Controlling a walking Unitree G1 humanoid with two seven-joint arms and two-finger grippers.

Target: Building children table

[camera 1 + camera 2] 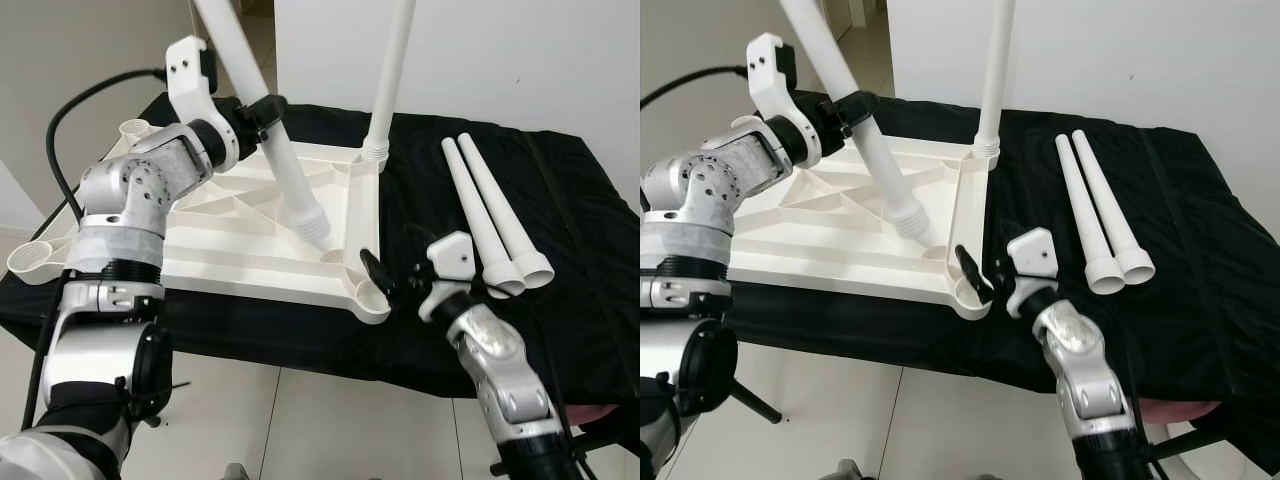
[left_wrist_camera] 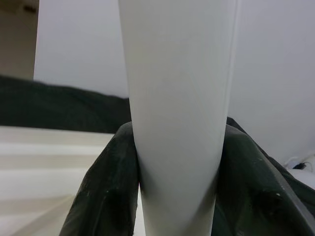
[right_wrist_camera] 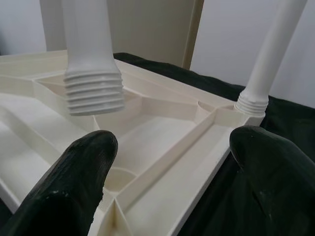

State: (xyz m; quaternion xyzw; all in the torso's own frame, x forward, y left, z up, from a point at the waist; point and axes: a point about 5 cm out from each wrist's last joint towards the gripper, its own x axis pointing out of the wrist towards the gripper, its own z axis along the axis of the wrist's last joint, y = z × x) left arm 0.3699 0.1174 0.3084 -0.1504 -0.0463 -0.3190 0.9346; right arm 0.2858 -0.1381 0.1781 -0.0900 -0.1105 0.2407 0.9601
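The white tabletop [image 1: 240, 255] lies upside down on a black cloth. One white leg [image 1: 390, 70] stands upright in its far right corner. My left gripper [image 1: 262, 112] is shut on a second leg [image 1: 290, 175] and holds it tilted. That leg's threaded end [image 3: 93, 91] hovers just above the underside, a little short of the near right corner socket [image 1: 368, 295]. In the left wrist view the black fingers [image 2: 108, 191] clamp the leg [image 2: 177, 98] on both sides. My right gripper [image 1: 395, 275] is open beside that near right corner, nothing between its fingers [image 3: 83, 167].
Two loose white legs [image 1: 490, 210] lie side by side on the black cloth [image 1: 580, 220] to the right of the tabletop. A white wall stands behind the table, and light tiled floor [image 1: 300, 420] shows below its front edge.
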